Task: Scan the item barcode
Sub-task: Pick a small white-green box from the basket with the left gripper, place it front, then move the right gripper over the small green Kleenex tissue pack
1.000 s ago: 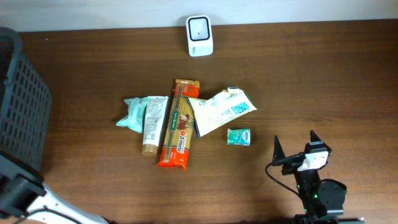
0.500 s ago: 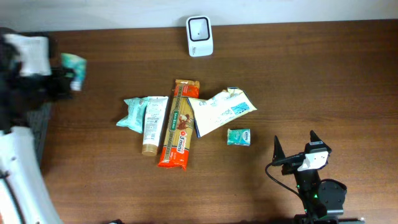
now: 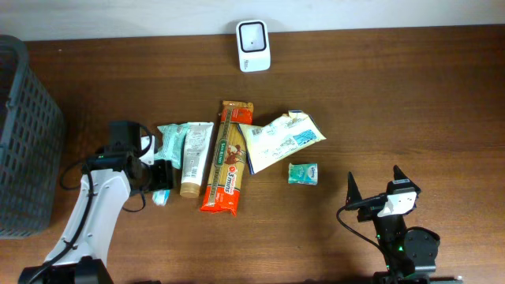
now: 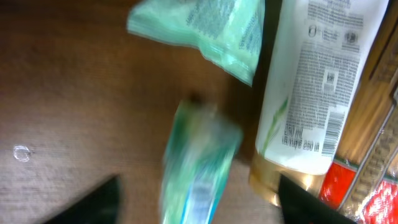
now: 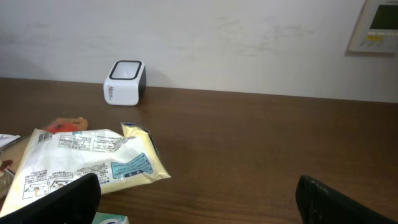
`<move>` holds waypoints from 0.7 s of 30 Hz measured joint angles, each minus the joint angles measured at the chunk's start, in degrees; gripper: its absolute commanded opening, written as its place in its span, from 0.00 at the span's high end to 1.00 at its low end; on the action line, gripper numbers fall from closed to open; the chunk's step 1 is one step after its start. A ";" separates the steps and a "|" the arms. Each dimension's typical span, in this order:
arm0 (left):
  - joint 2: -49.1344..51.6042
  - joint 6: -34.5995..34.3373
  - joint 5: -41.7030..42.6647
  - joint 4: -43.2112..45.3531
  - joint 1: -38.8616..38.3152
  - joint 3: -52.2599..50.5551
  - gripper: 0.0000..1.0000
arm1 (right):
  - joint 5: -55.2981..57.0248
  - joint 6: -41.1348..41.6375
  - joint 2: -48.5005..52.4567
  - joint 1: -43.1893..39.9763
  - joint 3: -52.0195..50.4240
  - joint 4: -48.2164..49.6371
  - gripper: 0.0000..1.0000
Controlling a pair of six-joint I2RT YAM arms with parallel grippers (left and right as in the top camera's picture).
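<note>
Tabletop (image 3: 410, 95): scanner (image 3: 253, 35) at 12 o'clock. Left end effector (image 4: 198, 180) at 9 o'clock is released and straddles the small green packet (image 4: 205, 143), long axis roughly 12-to-6 in wrist view, blurred. Right end effector (image 3: 373, 175) at 5 o'clock is released, empty and farther off.

Table (image 3: 410, 102): dark brown wood, grain running along its length, matte with a faint sheen. It fills nearly the whole overhead view.
Wall (image 5: 249, 43): off-white, plain, a few faint scuffs. It rises right behind the table's far edge (a pale strip along the top of the overhead view).
Wall panel (image 5: 379, 25): small beige unit with a dark display, mounted high at right, partly cut off.
Light: even, diffuse, soft shadows only.
</note>
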 measured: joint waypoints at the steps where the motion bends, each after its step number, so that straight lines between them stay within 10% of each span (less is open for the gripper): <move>1: 0.00 -0.37 0.00 1.27 0.00 0.02 0.01 | 0.00 0.00 0.00 0.00 0.00 0.00 0.01; 8: -3.85 4.85 -0.50 0.37 2.25 18.86 0.01 | -0.02 0.00 0.00 0.00 0.00 0.00 0.01; 15: -5.46 16.68 -4.09 5.64 22.43 27.50 0.14 | 0.00 -0.04 0.00 0.00 0.00 0.00 0.01; 21: 1.99 24.09 -4.20 6.64 30.18 27.69 0.01 | 0.00 -0.02 0.00 0.00 0.00 0.00 0.01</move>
